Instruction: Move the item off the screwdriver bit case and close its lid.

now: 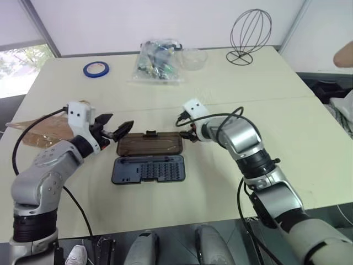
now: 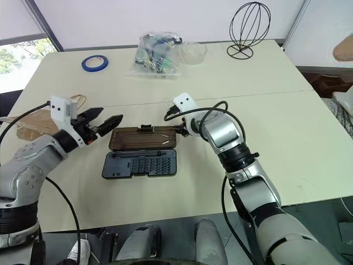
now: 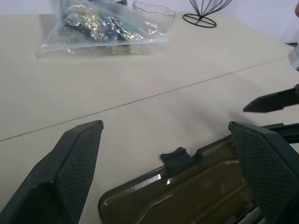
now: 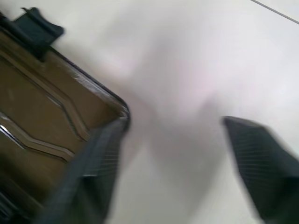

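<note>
The screwdriver bit case (image 1: 148,169) lies open at the middle of the table, its blue-grey tray of bits toward me. The smoky brown lid (image 1: 149,144) lies flat behind the tray, latch tab (image 3: 176,160) at its far edge. The item, a brown paper bag (image 1: 44,132), lies at the table's left edge, off the case. My left gripper (image 1: 122,120) hovers open at the lid's left end. My right gripper (image 1: 190,134) is open at the lid's right end; one finger (image 4: 93,172) sits at the lid's corner (image 4: 117,109), the other over bare table.
At the back of the table stand a blue tape roll (image 1: 96,69), a clear plastic bag of small parts (image 1: 157,61), a clear bowl (image 1: 193,57) and a black wire head form (image 1: 249,33). A person's arm (image 1: 345,55) shows at the far right.
</note>
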Controlling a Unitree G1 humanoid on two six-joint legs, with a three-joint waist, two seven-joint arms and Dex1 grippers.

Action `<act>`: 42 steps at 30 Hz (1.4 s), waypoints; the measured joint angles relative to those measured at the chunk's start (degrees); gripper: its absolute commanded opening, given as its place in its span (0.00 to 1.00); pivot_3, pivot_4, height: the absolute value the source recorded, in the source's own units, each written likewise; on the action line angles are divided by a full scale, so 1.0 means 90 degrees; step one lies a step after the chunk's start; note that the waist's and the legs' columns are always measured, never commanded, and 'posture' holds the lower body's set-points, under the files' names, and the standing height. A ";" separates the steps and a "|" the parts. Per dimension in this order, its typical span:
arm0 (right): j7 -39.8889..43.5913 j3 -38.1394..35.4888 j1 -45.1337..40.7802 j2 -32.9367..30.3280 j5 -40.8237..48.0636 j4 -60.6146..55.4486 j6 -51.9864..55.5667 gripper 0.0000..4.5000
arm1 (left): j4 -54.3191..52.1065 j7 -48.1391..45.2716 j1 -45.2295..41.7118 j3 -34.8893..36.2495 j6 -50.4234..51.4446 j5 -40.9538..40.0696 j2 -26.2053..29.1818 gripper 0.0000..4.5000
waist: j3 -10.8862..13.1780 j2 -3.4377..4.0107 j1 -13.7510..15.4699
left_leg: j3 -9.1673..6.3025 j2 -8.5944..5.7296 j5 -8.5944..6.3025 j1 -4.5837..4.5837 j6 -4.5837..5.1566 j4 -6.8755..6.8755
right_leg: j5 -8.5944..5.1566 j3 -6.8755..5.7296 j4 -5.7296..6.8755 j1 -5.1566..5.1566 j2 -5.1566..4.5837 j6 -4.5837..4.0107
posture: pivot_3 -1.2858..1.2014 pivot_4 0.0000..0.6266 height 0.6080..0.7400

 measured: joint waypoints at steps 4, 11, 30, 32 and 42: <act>0.0217 -0.0261 0.0201 -0.0020 0.0232 -0.0472 -0.0231 0.99 | 0.0000 -0.0190 -0.0009 0.0003 0.0134 -0.0170 0.0088 1.00 | 0.0000 0.0000 -0.0015 | 0.0001 0.0001 0.0000 -0.0001 0.0000 -0.0001 | 0.0000 0.0000 0.0000 -0.0002 0.0000 0.0000 | 0.52 0.24 1.00; 0.0494 -0.1333 0.0461 0.0025 0.0924 -0.1239 -0.0612 0.99 | -0.0117 -0.0691 0.0121 0.0462 0.0561 -0.0824 0.0754 1.00 | 0.0001 0.0000 -0.0004 | -0.0002 0.0001 -0.0001 -0.0002 0.0001 -0.0002 | 0.0000 -0.0001 0.0000 -0.0002 0.0000 0.0000 | 0.52 0.24 1.00; 0.0548 -0.1605 0.1503 -0.0284 0.1486 -0.2257 -0.0933 0.99 | -0.0498 -0.1551 0.1229 0.0795 0.0506 -0.0941 0.1531 1.00 | 0.0003 0.0003 0.0051 | 0.0001 0.0003 -0.0005 -0.0003 0.0009 -0.0006 | 0.0000 0.0000 -0.0018 0.0002 0.0000 0.0000 | 0.52 0.24 1.00; 0.0523 -0.1605 0.1526 -0.0278 0.1538 -0.2283 -0.0933 0.99 | -0.0515 -0.1568 0.1269 0.0758 0.0495 -0.0900 0.1531 1.00 | 0.0003 0.0003 0.0060 | 0.0003 0.0004 -0.0005 -0.0003 0.0009 -0.0006 | 0.0000 0.0000 -0.0020 0.0002 0.0000 0.0000 | 0.52 0.24 1.00; 0.0471 -0.1538 0.1620 -0.0421 0.1641 -0.2377 -0.0954 1.00 | -0.0946 -0.1884 0.1644 0.0722 0.0410 -0.0994 0.1453 0.23 | 0.0003 0.0003 0.0143 | 0.0005 0.0004 -0.0005 -0.0004 0.0009 -0.0006 | 0.0000 0.0001 -0.0026 0.0004 0.0000 -0.0001 | 0.52 0.24 1.00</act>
